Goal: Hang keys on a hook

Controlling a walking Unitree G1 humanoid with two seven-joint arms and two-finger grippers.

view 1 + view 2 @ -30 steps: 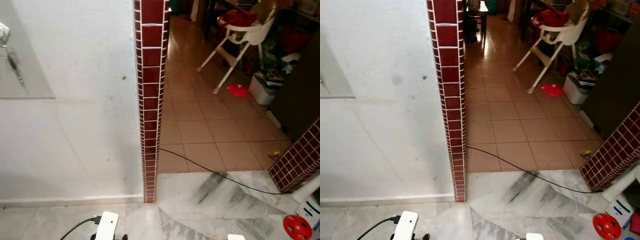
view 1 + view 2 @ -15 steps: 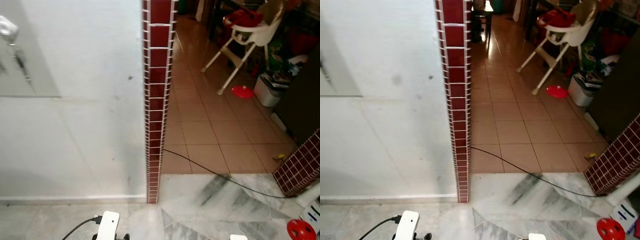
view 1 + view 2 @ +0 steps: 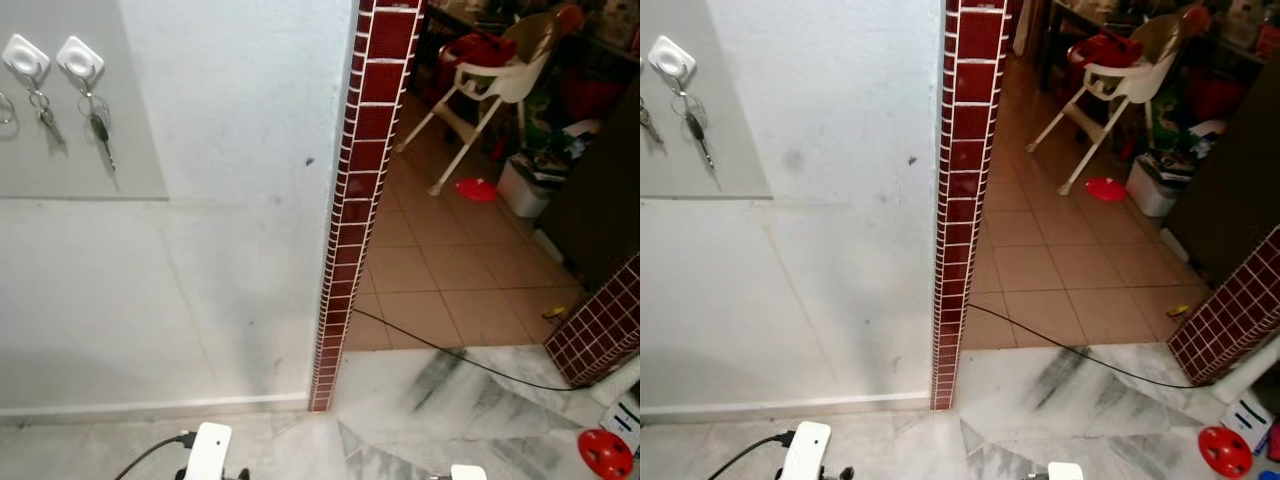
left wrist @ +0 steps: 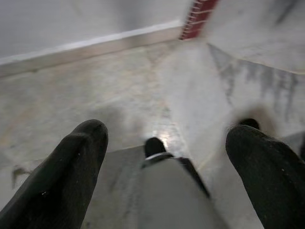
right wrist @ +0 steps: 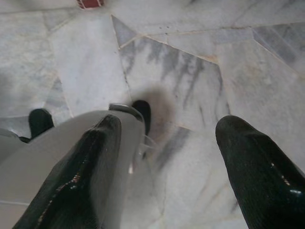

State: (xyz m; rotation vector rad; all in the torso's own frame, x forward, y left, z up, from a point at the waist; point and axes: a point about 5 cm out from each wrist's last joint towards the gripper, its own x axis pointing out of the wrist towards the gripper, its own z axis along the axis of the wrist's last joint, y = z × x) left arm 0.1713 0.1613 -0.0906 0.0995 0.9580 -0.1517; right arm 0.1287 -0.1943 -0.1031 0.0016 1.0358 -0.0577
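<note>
White square hooks [image 3: 79, 57] on the grey wall panel [image 3: 140, 150], beside the red-tiled pillar [image 3: 355, 200], already carry metal keys [image 3: 97, 125]. Left gripper [image 4: 167, 157] and right gripper [image 5: 167, 157] hang over the marble floor [image 5: 190, 62], fingers apart, empty.

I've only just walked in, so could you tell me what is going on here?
The robot stands on a marble floor facing a white wall beside a red tiled pillar. Keys already hang from white hooks high on the wall. Both arms hang low: the left gripper and right gripper are open and empty, pointing at the floor.
</note>
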